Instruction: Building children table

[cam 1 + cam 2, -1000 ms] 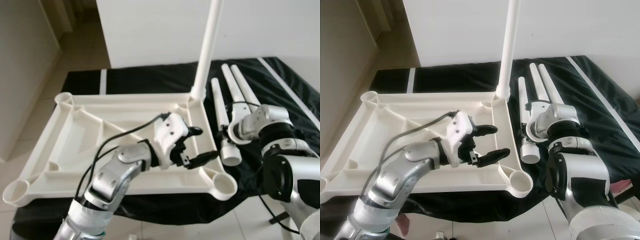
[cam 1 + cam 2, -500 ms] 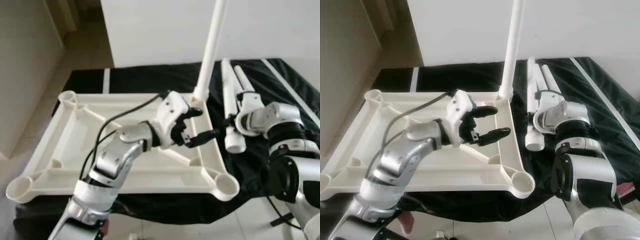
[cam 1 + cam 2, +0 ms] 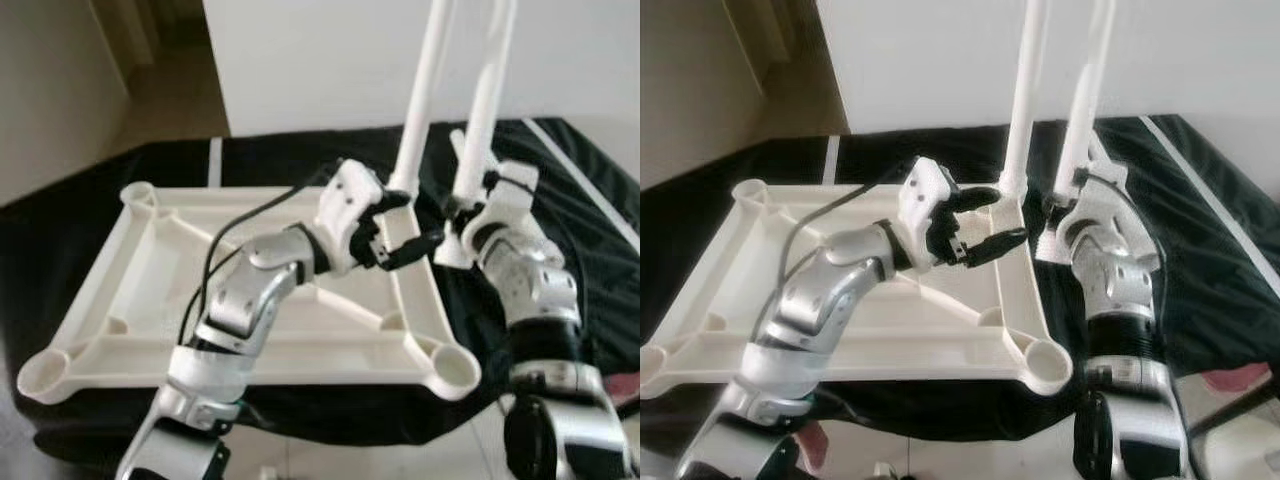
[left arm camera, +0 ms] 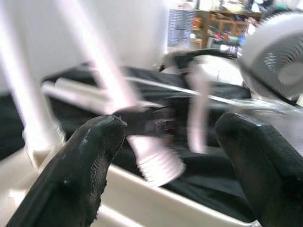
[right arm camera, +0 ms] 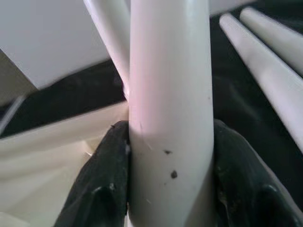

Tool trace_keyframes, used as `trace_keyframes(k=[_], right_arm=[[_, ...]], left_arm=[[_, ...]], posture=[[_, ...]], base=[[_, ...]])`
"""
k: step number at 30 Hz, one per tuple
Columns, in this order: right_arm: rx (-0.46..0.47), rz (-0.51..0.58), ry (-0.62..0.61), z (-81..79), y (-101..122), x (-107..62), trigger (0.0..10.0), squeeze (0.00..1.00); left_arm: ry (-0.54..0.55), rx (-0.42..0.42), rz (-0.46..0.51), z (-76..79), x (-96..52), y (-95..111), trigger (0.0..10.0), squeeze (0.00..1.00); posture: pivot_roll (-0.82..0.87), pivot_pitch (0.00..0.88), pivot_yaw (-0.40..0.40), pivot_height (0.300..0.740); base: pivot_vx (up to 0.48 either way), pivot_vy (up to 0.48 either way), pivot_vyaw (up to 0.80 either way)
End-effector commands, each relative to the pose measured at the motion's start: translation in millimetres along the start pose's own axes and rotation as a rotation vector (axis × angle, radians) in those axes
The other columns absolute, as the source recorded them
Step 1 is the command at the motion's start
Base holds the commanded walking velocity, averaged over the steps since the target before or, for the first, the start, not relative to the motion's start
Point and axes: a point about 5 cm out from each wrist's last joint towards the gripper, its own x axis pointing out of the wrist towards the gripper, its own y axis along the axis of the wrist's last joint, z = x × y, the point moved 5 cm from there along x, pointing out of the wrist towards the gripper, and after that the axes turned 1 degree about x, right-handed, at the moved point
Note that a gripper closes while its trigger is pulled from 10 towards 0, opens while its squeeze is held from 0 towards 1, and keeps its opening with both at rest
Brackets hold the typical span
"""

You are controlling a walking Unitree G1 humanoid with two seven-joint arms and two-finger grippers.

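Right gripper point(image 3: 462, 208) fingers are clamping a white leg point(image 3: 478, 120) upright; left gripper point(image 3: 397, 228) fingers are hovering spread above the tabletop's point(image 3: 140, 290) 2 o'clock corner.

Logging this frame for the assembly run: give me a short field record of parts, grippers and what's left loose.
tabletop: white tabletop, upside down on the black cloth
fitted leg: white leg standing upright in the far right corner socket
held leg: second leg upright, gripped near its lower end, beside the fitted leg and off the cloth
right gripper: right gripper, fingers closed on the held leg
left gripper: left gripper, fingers apart, empty, over the tabletop's right rail near the fitted leg
loose legs: two legs lying on the cloth
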Motion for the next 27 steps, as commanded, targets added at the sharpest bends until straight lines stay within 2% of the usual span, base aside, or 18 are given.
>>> trace_keyframes(k=[1,5,7,9,11,13,14,15,17,18,22,23,25,27], right_arm=[[0.004,0.107,0.018,-5.5,18.0,-5.9,10.0,0.0],[-0.054,0.257,0.03,-11.1,30.6,-24.2,10.0,0.0],[-0.051,0.274,0.036,-12.4,30.7,-28.4,10.0,0.0],[-0.052,0.301,0.005,-10.1,32.0,-32.9,10.0,0.0],[-0.068,0.342,0.021,-14.5,37.5,-36.8,10.0,0.0],[-0.07,0.351,0.03,-16.2,38.9,-37.8,10.0,0.0],[-0.075,0.36,0.061,-21.7,39.9,-39.1,10.0,0.0],[-0.075,0.36,0.061,-21.7,39.9,-39.1,10.0,0.0],[-0.098,0.364,0.112,-32.1,38.9,-41.3,10.0,0.0],[-0.138,0.357,0.134,-37.4,36.0,-41.7,10.0,0.0],[-0.184,0.343,0.182,-46.4,28.3,-43.5,10.0,0.0],[-0.186,0.337,0.202,-50.8,24.9,-44.9,10.0,0.0],[-0.183,0.336,0.213,-53.5,23.1,-46.1,10.0,0.0],[-0.209,0.336,0.249,-64.1,17.2,-48.1,10.0,0.0]], left_arm=[[0.301,-0.027,-0.007,-34.9,-3.6,-3.4,10.0,0.0],[0.422,-0.048,-0.008,-55.9,-9.5,-4.7,10.0,0.0],[0.438,-0.058,0.004,-59.8,-11.6,-2.6,10.0,0.0],[0.465,-0.104,0.035,-67.2,-15.8,1.7,10.0,0.0],[0.507,-0.158,0.068,-77.3,-20.0,4.8,10.0,0.0],[0.516,-0.169,0.074,-79.5,-20.8,5.3,10.0,0.0],[0.537,-0.207,0.086,-85.1,-22.7,5.6,10.0,0.0],[0.537,-0.207,0.086,-85.1,-22.7,5.6,10.0,0.0],[0.567,-0.282,0.108,-93.8,-24.2,6.1,10.0,0.0],[0.58,-0.278,0.106,-97.4,-23.6,7.5,10.0,0.0],[0.577,-0.234,0.073,-98.2,-17.6,8.8,10.0,0.0],[0.564,-0.193,0.062,-95.8,-11.8,11.3,10.0,0.0],[0.555,-0.17,0.058,-94.1,-7.8,13.0,10.0,0.0],[0.523,-0.142,0.054,-89.1,4.4,18.4,10.0,0.0]], posture=[[-0.07,0.0,0.039,0.74],[-0.05,0.0,0.036,0.74],[-0.05,0.0,0.034,0.74],[-0.05,0.0,0.035,0.74],[-0.05,0.0,0.036,0.74],[-0.05,0.0,0.036,0.74],[-0.05,0.0,0.037,0.74],[-0.05,0.0,0.037,0.74],[-0.05,0.0,0.037,0.74],[-0.05,0.0,0.036,0.74],[-0.04,0.0,0.032,0.74],[-0.03,0.0,0.028,0.74],[-0.03,0.0,0.028,0.74],[-0.02,0.0,0.016,0.74]], base=[[0.0,0.0,0.0],[0.0,0.0,0.0],[0.0,0.0,0.0],[0.0,0.0,0.0],[0.0,0.0,0.0],[0.0,0.0,0.0],[0.0,0.0,0.0],[0.0,0.0,0.0],[0.0,0.0,0.0],[0.0,0.0,0.0],[0.0,0.0,0.0],[0.0,0.0,0.0],[0.0,0.0,0.0],[0.0,0.0,0.0]])
